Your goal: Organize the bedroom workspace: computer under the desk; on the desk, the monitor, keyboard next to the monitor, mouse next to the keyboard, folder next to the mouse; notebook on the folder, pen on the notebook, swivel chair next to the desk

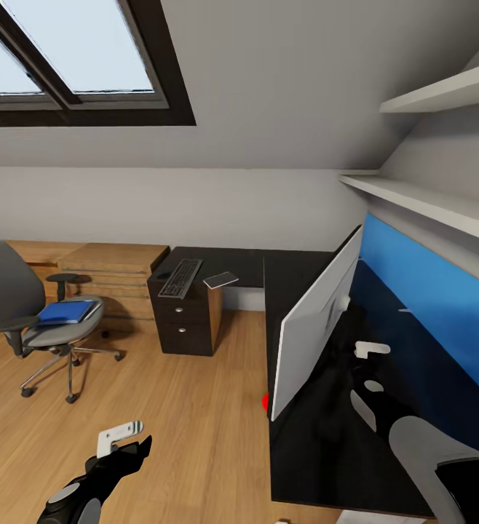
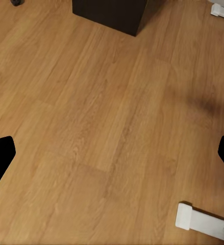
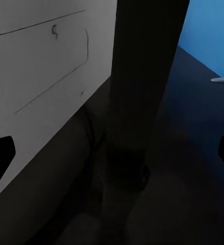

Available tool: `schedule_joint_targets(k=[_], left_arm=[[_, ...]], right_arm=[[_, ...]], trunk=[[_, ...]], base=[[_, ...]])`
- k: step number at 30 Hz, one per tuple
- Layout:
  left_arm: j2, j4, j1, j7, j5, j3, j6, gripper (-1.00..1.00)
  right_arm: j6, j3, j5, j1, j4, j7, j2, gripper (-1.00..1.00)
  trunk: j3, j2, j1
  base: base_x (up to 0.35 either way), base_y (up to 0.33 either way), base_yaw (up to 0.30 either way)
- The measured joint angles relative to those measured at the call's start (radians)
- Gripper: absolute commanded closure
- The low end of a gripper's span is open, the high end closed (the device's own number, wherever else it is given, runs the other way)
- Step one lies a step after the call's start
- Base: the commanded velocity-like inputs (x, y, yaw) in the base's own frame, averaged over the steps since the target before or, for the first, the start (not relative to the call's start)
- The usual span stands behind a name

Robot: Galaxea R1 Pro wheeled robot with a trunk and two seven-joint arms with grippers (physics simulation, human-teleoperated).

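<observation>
**Caller:** Where are you standing?

**Me:** At the desk (image 1: 298, 276), the long black top running away from me toward the corner. The monitor (image 1: 316, 324) is on it, tilted, its pale back turned my way and the black front facing away from the blue wall panel (image 1: 429, 306).

**Caller:** Right hand?

**Me:** My right gripper (image 1: 367, 364) reaches in behind the screen. In the right wrist view, the grey back of the monitor (image 3: 45, 66) and its dark neck (image 3: 142, 76) sit right between my fingers. Jaws wide apart, gripping nothing.

**Caller:** And the left?

**Me:** Left gripper (image 1: 127, 440) hangs low over the wood floor (image 2: 106, 127), jaws spread, empty. The foot of the drawer unit (image 2: 112, 13) shows ahead of it.

**Caller:** The rest of the kit?

**Me:** Keyboard (image 1: 180, 278) lies on the far wing above the drawers, the notebook (image 1: 220, 279) just beside it. The swivel chair (image 1: 28, 306) stands well apart from the desk, near the light-wood cabinets (image 1: 116, 269), with the blue folder (image 1: 66, 311) flat on its seat.
</observation>
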Motion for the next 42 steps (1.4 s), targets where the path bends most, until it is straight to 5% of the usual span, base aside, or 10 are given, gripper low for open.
schedule_joint_targets(k=[42], left_arm=[[0.0, 0.0, 0.0, 0.0, 0.0, -0.001, 0.0, -1.0]], right_arm=[[0.0, 0.0, 0.0, 0.0, 0.0, 0.0, 0.0, -1.0]], trunk=[[0.0, 0.0, 0.0]], base=[[0.061, -0.038, 0.0]])
